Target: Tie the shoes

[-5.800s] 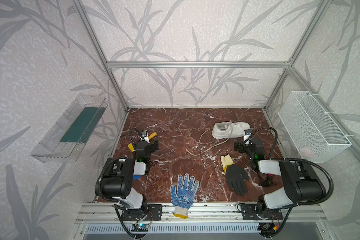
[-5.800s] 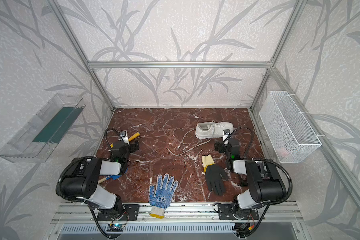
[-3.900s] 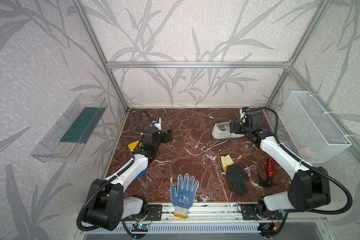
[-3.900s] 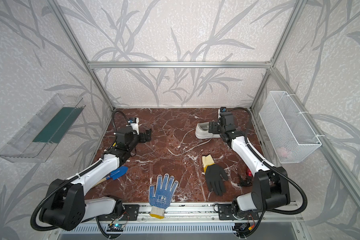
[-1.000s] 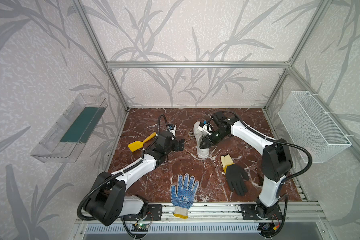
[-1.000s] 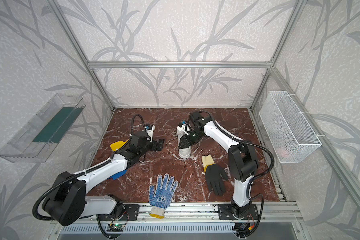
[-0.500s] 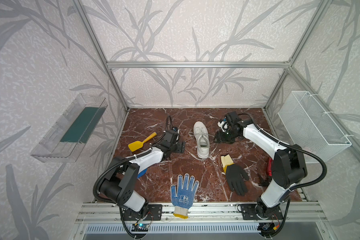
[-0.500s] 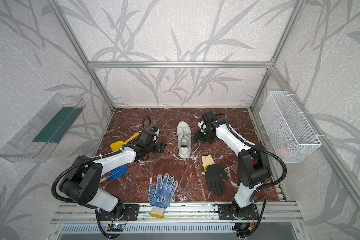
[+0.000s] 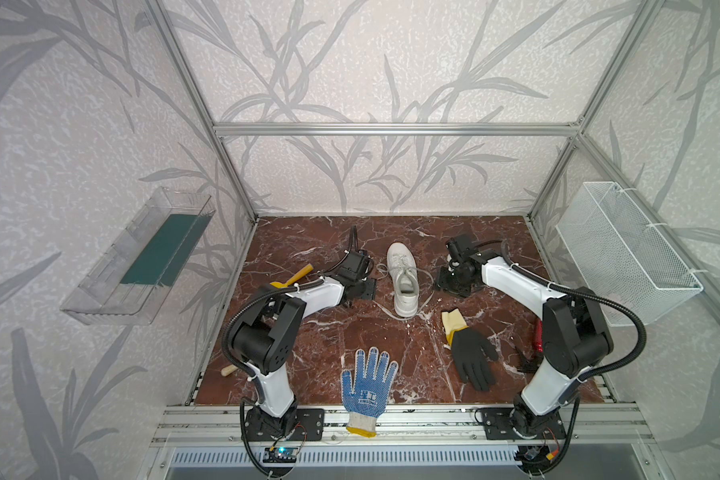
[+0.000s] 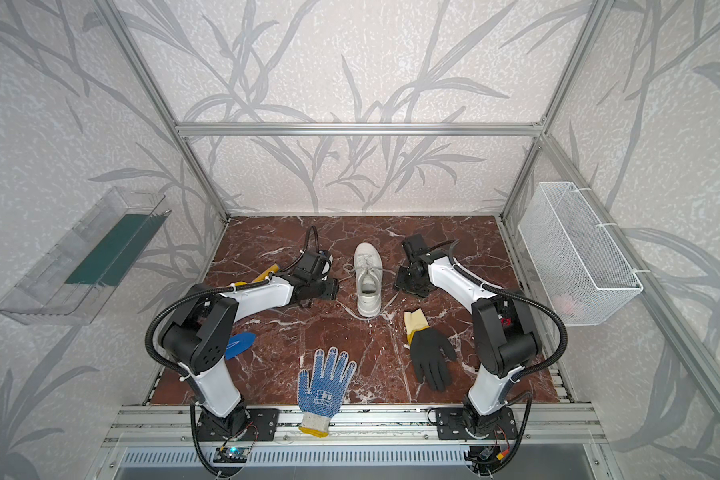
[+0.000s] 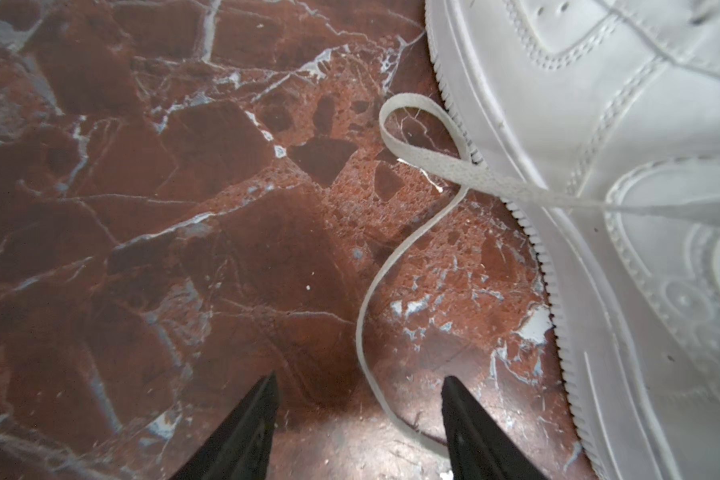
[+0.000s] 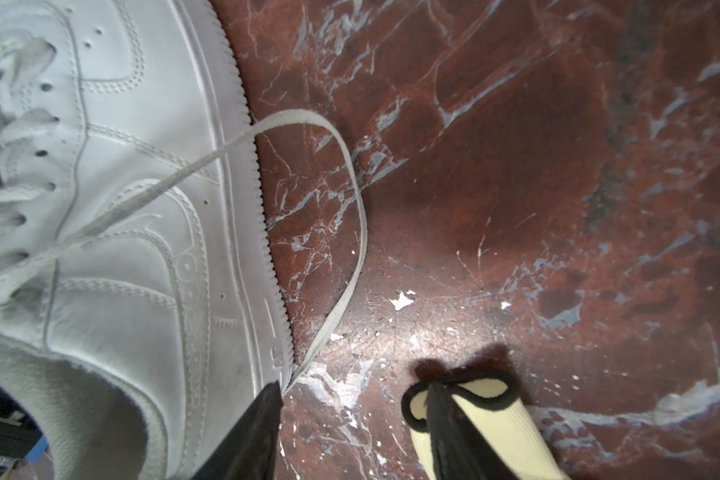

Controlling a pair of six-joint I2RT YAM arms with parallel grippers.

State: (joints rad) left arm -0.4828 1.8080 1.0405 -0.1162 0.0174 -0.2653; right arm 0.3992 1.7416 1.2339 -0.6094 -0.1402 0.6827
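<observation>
The white shoe (image 9: 403, 282) (image 10: 368, 282) stands mid-table, toe toward the back wall, laces untied and trailing on both sides. My left gripper (image 9: 367, 287) (image 10: 332, 289) is low at the shoe's left side. In the left wrist view it (image 11: 358, 388) is open, with a loose lace (image 11: 391, 257) lying on the table between its fingers, next to the shoe's sole (image 11: 537, 249). My right gripper (image 9: 444, 284) (image 12: 352, 399) is open at the shoe's right side. One fingertip (image 12: 269, 401) touches the other lace (image 12: 358, 232) beside the sole.
A black glove with a yellow cuff (image 9: 468, 357) (image 12: 495, 415) lies just near of the right gripper. A blue-dotted glove (image 9: 368, 384) is at the front edge. A yellow tool (image 9: 294, 276) sits left, a red tool (image 9: 538, 340) right. A wire basket (image 9: 624, 249) hangs on the right wall.
The right gripper has let go of the shoe and now sits low beside it on the right. The left gripper has moved up to the shoe and its jaws have narrowed.
</observation>
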